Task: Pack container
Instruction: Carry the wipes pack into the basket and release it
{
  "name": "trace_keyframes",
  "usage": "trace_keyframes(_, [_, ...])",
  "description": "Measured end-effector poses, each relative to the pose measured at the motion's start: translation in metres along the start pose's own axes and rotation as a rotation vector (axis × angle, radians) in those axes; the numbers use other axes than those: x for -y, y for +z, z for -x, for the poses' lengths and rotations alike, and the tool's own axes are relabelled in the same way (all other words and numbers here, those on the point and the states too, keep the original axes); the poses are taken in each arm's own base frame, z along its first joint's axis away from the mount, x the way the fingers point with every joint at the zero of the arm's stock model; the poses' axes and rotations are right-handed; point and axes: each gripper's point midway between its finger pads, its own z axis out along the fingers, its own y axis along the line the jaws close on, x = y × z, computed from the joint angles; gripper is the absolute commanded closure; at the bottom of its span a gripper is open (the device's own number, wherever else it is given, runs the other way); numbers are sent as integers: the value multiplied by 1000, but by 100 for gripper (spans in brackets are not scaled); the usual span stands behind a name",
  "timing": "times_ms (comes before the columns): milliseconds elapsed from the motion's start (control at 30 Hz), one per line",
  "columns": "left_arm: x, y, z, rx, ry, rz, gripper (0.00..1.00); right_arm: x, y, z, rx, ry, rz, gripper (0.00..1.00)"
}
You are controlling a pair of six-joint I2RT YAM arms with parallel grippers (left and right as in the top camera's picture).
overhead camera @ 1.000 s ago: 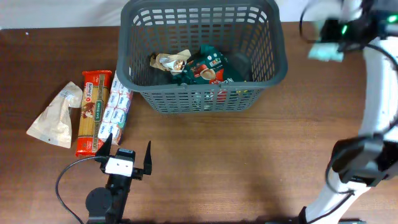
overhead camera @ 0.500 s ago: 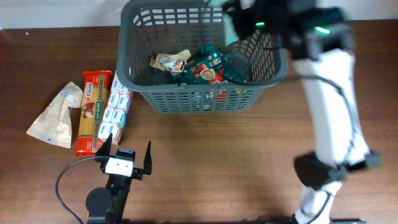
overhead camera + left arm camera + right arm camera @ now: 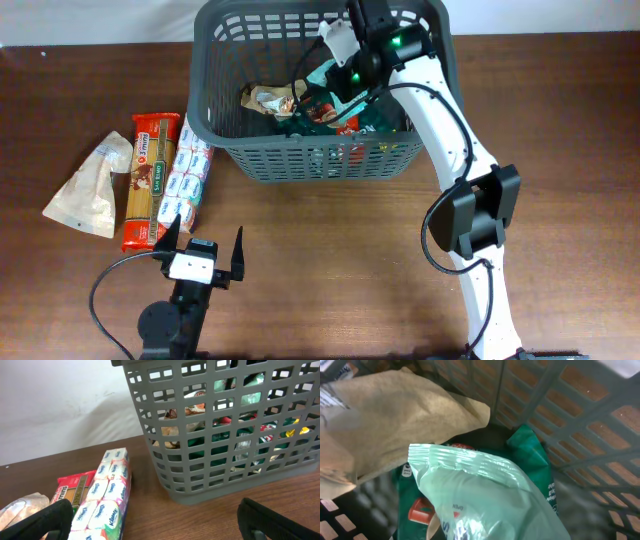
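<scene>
Over the basket (image 3: 320,160), which sits at the back of the desk (image 3: 330,260), the right gripper (image 3: 345,68) has its jaws hidden behind a pale green packet (image 3: 480,495); this hangs just above the dark green packets (image 3: 335,112) inside, so the jaws seem to pinch it for lowering in. Nearer the front, the left gripper (image 3: 205,238) hovers still, jaws spread and empty, near the pasta (image 3: 147,180) and tissues (image 3: 187,175), likely next
</scene>
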Motion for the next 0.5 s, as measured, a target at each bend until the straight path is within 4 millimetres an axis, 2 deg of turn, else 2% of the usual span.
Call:
trace_keyframes(33, [0, 0, 0, 0, 0, 0, 1, 0, 1, -1, -2, 1, 1, 14])
trace_keyframes(67, [0, 0, 0, 0, 0, 0, 1, 0, 2, -2, -7, 4, 2, 10])
trace_keyframes(200, [0, 0, 0, 0, 0, 0, 1, 0, 3, -7, -23, 32, 5, 15])
trace_keyframes(300, [0, 0, 0, 0, 0, 0, 1, 5, -6, -7, -20, 55, -9, 16])
trace_keyframes(333, [0, 0, 0, 0, 0, 0, 1, 9, -13, -6, -14, 65, -21, 16])
trace_keyframes(400, [0, 0, 0, 0, 0, 0, 1, 21, -41, 1, 26, 87, -54, 16])
trace_keyframes(500, [0, 0, 0, 0, 0, 0, 1, 51, -111, 15, 142, 144, -130, 12])
